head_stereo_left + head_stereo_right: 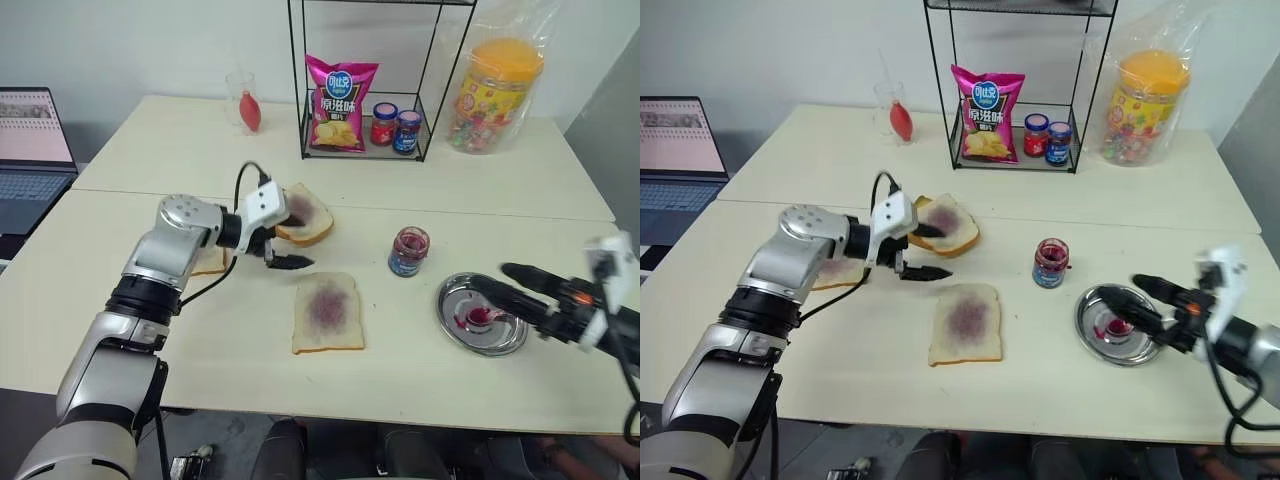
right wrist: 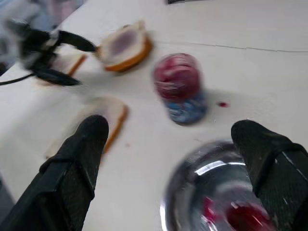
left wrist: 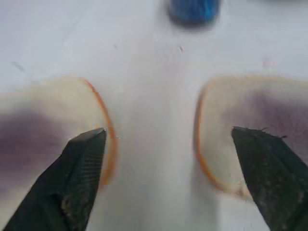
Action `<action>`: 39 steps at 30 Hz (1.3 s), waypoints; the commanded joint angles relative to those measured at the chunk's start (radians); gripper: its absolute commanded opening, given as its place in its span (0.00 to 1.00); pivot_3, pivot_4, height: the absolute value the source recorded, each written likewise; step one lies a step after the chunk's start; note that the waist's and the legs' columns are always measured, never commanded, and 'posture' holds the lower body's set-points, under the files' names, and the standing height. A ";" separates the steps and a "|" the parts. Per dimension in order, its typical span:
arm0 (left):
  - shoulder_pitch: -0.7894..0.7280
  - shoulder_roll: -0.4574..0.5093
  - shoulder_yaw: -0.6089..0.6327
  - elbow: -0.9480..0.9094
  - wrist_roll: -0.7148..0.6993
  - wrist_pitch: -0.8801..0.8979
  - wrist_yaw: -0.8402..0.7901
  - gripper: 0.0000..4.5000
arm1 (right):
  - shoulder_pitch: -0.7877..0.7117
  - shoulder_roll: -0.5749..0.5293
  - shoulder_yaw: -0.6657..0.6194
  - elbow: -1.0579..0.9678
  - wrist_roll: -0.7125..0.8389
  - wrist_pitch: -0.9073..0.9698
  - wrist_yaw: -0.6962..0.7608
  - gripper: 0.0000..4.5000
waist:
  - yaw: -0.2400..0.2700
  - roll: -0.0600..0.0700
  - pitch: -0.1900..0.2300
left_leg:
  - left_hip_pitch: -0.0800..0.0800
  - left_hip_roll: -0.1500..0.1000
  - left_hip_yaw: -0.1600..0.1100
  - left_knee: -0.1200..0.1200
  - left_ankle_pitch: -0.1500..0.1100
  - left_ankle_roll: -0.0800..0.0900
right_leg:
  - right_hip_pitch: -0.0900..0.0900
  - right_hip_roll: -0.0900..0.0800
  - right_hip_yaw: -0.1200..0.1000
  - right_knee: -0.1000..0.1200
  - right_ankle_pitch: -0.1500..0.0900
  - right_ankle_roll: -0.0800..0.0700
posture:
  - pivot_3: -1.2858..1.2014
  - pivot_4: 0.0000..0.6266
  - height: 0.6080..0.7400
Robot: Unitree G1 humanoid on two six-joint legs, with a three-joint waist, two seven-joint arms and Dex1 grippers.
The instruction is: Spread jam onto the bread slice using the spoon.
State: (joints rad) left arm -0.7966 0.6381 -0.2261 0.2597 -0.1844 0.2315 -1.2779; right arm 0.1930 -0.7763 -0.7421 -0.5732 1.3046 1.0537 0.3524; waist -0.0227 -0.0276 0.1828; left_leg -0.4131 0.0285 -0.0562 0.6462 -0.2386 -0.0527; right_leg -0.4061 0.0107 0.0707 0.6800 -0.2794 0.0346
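Observation:
The bread slice (image 1: 327,311) lies flat at the table's middle with a purple stain in its centre. My left gripper (image 1: 285,243) hovers open and empty just behind it, between this slice and a stacked pair of slices (image 1: 306,214); its fingers (image 3: 82,178) stand wide apart. The jam fills a small clear jar (image 1: 408,250) with a blue label, right of the bread. What looks like the spoon (image 1: 476,317), smeared red, lies in a round steel dish (image 1: 450,300). My right gripper (image 1: 497,285) is open over that dish's right side, holding nothing.
Another pale slice (image 1: 210,262) lies under my left forearm. A wire rack (image 1: 430,90) at the back holds a chips bag (image 1: 340,90) and two lidded jars (image 1: 396,125). A bagged candy jar (image 1: 495,90), a glass (image 1: 243,100) and a laptop (image 1: 35,150) line the edges.

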 commanded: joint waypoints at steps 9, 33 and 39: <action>0.116 -0.219 -0.056 -0.242 -0.027 -0.022 0.128 0.99 | 0.198 0.171 -0.087 0.123 0.165 -0.070 -0.112 1.00 | -0.017 0.004 -0.002 | 0.007 0.001 0.004 0.000 0.002 0.003 | 0.003 0.002 0.005 0.002 0.000 0.004 | 0.52 0.24 1.00; 0.244 -0.254 -0.081 -0.452 -0.024 0.118 0.297 1.00 | -0.217 0.335 0.138 0.576 -0.022 -0.186 -0.179 0.96 | -0.036 0.006 -0.002 | 0.018 0.000 0.017 -0.001 0.002 0.004 | 0.010 0.005 0.025 -0.001 0.003 0.010 | 0.52 0.24 1.00; 0.235 -0.251 -0.079 -0.455 -0.027 0.127 0.299 1.00 | -0.226 0.332 0.133 0.593 -0.031 -0.185 -0.166 0.69 | -0.036 0.006 -0.002 | 0.017 0.000 0.017 -0.001 0.002 0.004 | 0.010 0.005 0.025 -0.001 0.003 0.010 | 0.52 0.24 1.00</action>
State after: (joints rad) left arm -0.5501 0.3894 -0.3174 -0.1519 -0.1975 0.3639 -0.9898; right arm -0.0223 -0.4405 -0.6038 0.0160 1.2755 0.8633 0.1745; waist -0.0585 -0.0219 0.1808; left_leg -0.3963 0.0282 -0.0389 0.6450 -0.2366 -0.0489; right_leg -0.3968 0.0160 0.0961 0.6790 -0.2763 0.0444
